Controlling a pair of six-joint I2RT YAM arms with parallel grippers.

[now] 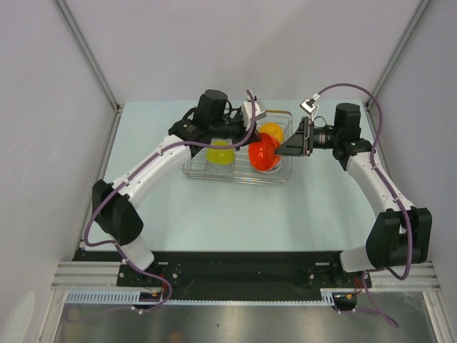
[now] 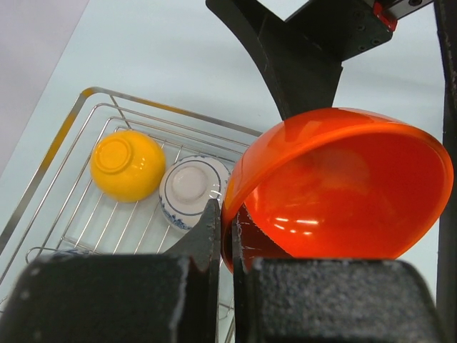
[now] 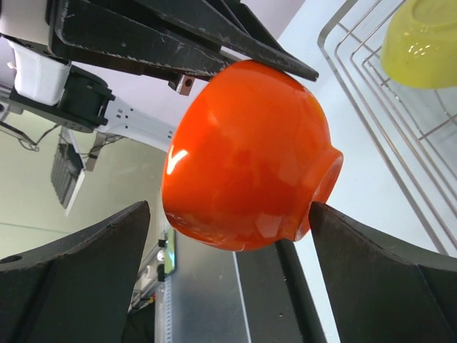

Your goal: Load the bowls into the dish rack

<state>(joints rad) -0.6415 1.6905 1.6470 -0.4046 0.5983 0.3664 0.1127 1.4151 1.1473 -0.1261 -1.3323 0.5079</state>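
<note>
My left gripper [image 2: 227,236] is shut on the rim of the red bowl [image 2: 343,186], one finger inside and one outside. It holds the red bowl [image 1: 263,153] tilted on its side above the right part of the dish rack [image 1: 235,175]. My right gripper [image 3: 228,207] is open wide around the red bowl [image 3: 246,153]. Its right finger stands close by the bowl's foot ring and its left finger is apart from the bowl. An orange bowl [image 2: 127,164] and a white bowl with blue pattern [image 2: 191,189] lie upside down in the rack [image 2: 78,214]. A lime-yellow bowl [image 1: 220,152] sits in its left part.
The silver wire rack stands at the far middle of the pale table [image 1: 214,214]. Both arms reach over it from either side, and grey walls close in the table at the left, right and back. The right gripper's black body [image 2: 300,57] hangs just to the right of the red bowl.
</note>
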